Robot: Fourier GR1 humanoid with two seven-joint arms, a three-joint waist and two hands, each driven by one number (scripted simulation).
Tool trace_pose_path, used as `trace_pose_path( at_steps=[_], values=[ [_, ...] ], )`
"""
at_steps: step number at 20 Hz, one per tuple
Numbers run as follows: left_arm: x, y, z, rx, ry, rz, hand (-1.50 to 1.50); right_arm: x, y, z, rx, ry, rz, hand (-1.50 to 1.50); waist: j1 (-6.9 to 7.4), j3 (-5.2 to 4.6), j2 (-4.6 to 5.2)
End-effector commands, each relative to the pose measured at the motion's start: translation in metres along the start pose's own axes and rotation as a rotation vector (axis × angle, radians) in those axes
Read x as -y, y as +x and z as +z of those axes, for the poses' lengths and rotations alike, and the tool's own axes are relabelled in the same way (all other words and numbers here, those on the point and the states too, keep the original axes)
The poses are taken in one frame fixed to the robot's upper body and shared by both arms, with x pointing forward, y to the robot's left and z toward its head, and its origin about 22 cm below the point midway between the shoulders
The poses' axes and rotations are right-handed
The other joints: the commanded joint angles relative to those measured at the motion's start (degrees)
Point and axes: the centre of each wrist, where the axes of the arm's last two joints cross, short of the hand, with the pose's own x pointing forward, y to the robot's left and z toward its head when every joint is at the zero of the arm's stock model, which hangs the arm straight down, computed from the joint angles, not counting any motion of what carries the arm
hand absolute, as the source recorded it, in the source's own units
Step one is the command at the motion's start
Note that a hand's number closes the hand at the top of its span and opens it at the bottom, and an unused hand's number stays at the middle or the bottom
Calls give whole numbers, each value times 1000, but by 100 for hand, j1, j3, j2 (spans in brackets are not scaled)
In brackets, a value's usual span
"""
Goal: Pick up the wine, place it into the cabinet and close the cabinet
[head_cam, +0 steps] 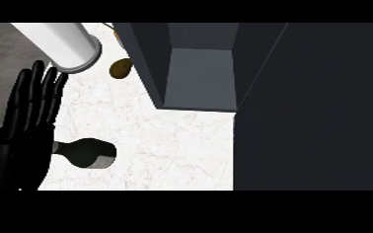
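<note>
The wine bottle (89, 153) is dark, with its neck pointing left, and sits on the white marble counter (167, 148) at the lower left. My left hand (29, 123) stands open at the view's left edge, fingers straight and pointing up. Its palm edge is right beside the bottle's neck, and I cannot tell whether they touch. The dark cabinet (200, 74) is open at the top centre and shows a grey interior. Its large dark door panel (306, 113) fills the right side. My right hand shows nowhere.
A white cylinder (62, 42) with a grey end lies slanted at the top left, just above my left hand's fingers. A small brown object (120, 68) sits on the counter beside the cabinet's left wall.
</note>
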Motion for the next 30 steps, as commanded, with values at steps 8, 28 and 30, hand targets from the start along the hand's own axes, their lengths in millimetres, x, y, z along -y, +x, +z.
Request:
trace_pose_path(
  at_steps=[8, 28, 30],
  values=[
    [-37, 4, 76, -112, 435, 162, -150, -10, 27, 34, -116, 232, -86, -150, -134, -43, 57],
    [-34, 84, 83, -131, 465, 212, -150, -12, 129, 10, -111, 273, -115, -150, -241, -30, 88],
    [-35, 96, 87, -150, 451, 205, -150, -18, 136, 8, -113, 267, -112, -150, -204, -35, 68]
  ],
)
